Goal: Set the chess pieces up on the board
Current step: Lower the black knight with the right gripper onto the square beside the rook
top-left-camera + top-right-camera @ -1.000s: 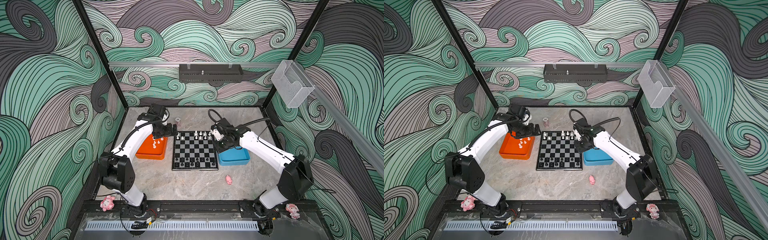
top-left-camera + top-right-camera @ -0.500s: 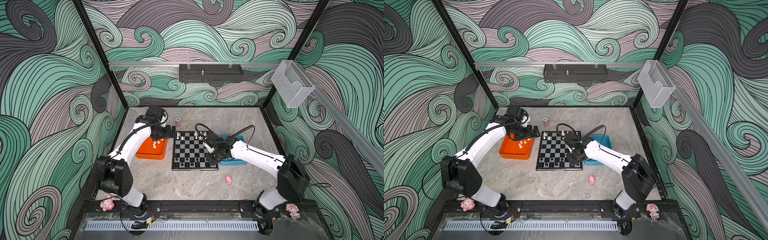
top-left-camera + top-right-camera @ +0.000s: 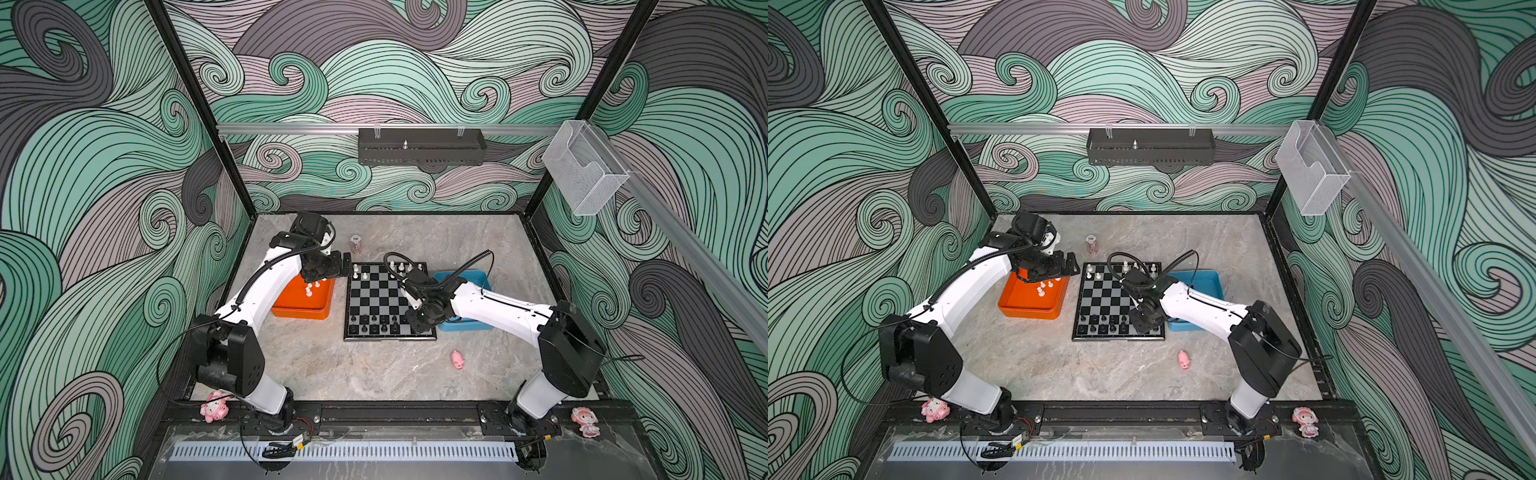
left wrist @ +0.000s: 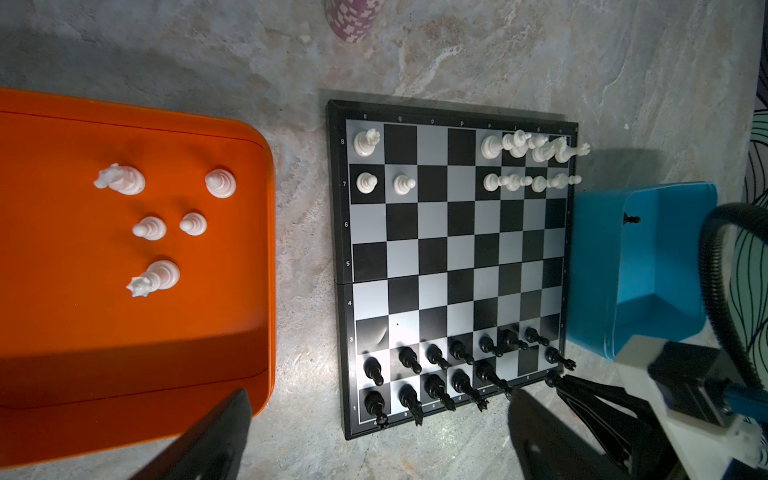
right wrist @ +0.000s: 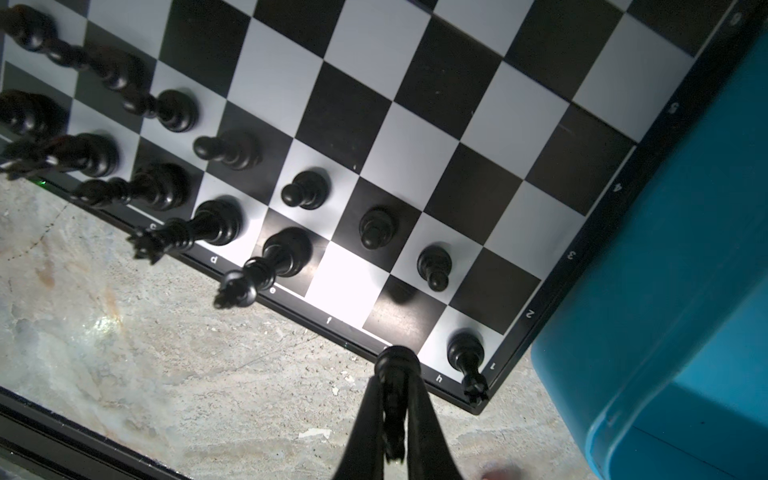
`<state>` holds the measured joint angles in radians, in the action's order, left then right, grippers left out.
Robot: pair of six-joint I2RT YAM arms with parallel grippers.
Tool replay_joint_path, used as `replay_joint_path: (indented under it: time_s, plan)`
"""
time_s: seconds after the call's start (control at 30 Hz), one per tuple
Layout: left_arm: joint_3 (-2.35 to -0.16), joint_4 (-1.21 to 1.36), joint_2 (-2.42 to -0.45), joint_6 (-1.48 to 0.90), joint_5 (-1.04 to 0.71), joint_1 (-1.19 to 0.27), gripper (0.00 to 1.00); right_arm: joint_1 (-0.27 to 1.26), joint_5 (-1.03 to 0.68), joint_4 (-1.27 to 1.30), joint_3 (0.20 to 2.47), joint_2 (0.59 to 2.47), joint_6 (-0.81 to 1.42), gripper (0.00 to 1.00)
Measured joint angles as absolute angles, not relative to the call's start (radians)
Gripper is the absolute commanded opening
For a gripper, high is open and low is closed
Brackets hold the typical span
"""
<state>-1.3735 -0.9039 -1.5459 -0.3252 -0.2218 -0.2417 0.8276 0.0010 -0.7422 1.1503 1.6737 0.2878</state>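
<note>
Board lies flat in the middle of the grey stone surface, with an orange tray just beside its left edge and a blue tray just beside its right edge

Black chess pieces fill most of the two rows nearest the robot. In the right wrist view the back row's corner square carries a piece, and the two squares next to it are bare. White chess pieces stand on the two far rows: three at the left end and a crowded group at the right end, with the squares between them bare. Five more white ones stand upright in the orange tray, and one small black one sits in the blue tray

The right pincer is closed narrowly on a black piece, held over the board's near edge by the bare squares; whether it touches the board I cannot tell. The left pincer hangs wide, holding nothing, by the board's far left corner

A pink pig lies on the surface near the board's near right corner, and a small pinkish jar stands beyond the far left corner
</note>
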Motion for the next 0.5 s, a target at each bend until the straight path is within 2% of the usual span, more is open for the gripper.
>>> replay_joint_path:
  time_s: [0.5]
  plan:
    - [-1.37, -0.904, -1.544, -0.325, -0.222, -0.236, 0.99, 0.828, 0.0, -0.727, 1.15, 1.712, 0.289, 0.11]
